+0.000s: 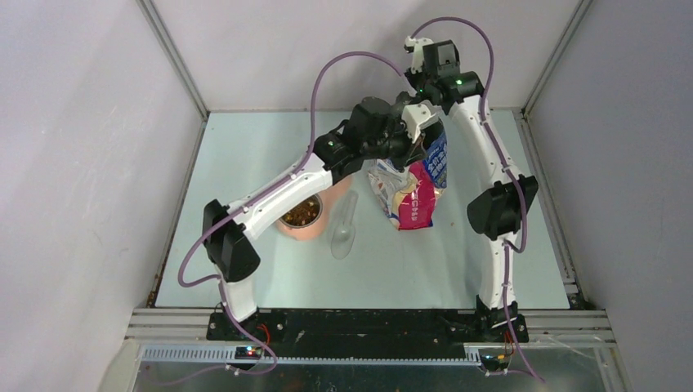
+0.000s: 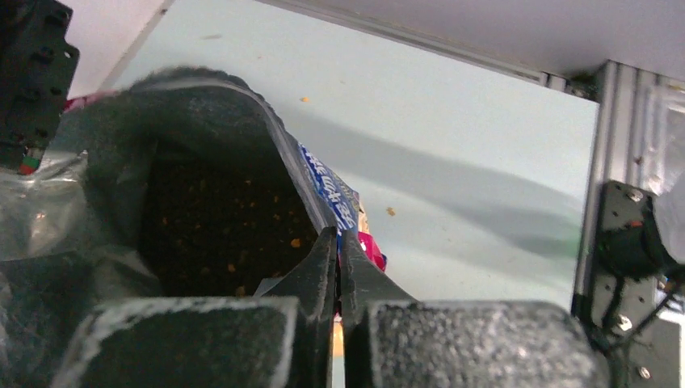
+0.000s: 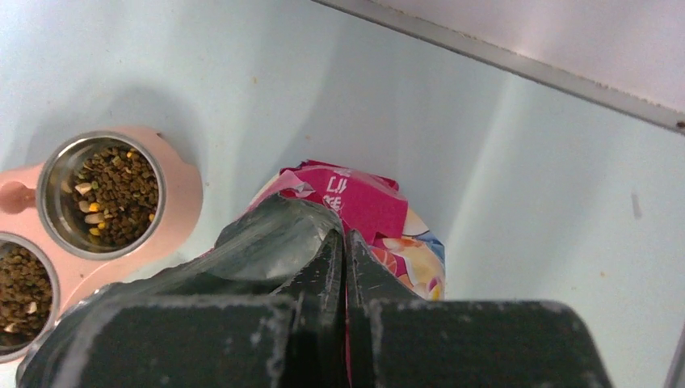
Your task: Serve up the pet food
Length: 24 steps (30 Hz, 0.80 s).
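Note:
The pink, white and blue printed bag (image 1: 413, 196) stands upright at mid-table with both grippers at its mouth. My left gripper (image 2: 339, 234) is shut on one edge of the bag's rim (image 2: 327, 190). Dark pet food (image 2: 218, 234) shows inside the held-open mouth. My right gripper (image 3: 345, 235) is shut on the opposite edge of the bag (image 3: 355, 202), with a thin strip of pink foil between its jaws. More pet food (image 3: 113, 194) fills a steel bowl in the pink feeder (image 3: 182, 194), and the second bowl (image 3: 18, 287) also holds kibble.
A translucent plastic scoop (image 1: 345, 231) lies on the table between the feeder (image 1: 304, 224) and the bag. The left arm's forearm passes over the feeder. A few loose kibble bits (image 2: 390, 211) lie on the table. An aluminium frame rail (image 2: 610, 121) borders the table.

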Tool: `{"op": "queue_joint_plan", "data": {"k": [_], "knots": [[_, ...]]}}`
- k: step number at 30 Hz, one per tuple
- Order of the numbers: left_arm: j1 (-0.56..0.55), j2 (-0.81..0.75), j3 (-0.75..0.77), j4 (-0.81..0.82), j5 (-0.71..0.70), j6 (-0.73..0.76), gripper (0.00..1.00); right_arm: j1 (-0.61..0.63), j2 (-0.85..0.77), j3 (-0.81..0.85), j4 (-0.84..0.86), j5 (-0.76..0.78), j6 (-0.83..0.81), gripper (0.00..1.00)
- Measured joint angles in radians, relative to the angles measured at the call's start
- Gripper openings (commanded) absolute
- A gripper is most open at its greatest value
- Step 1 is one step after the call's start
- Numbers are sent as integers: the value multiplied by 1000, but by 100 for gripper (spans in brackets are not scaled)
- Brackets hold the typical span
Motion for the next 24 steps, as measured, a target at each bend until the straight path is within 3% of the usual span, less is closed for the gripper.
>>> {"op": "queue_joint_plan", "data": {"k": [8, 14, 16, 17, 18, 19, 21, 24], "knots": [[155, -35, 3, -101, 269, 64, 0, -39, -195, -182, -16, 95, 108, 0], [277, -127, 3, -193, 310, 188, 0, -56, -407, -414, -63, 186, 175, 0], [294, -156, 3, -219, 313, 230, 0, -43, -490, -503, -73, 184, 184, 9], [295, -165, 2, -225, 318, 239, 2, -34, -526, -541, -76, 174, 185, 20], [291, -173, -4, -226, 324, 246, 7, -27, -555, -571, -80, 149, 185, 25], [287, -178, -11, -229, 333, 248, 25, -22, -579, -592, -82, 115, 183, 33], [282, -182, -28, -234, 340, 251, 49, -23, -608, -599, -81, 28, 172, 43], [280, -182, -42, -257, 341, 242, 69, -63, -628, -564, -79, -152, 140, 56]]}}
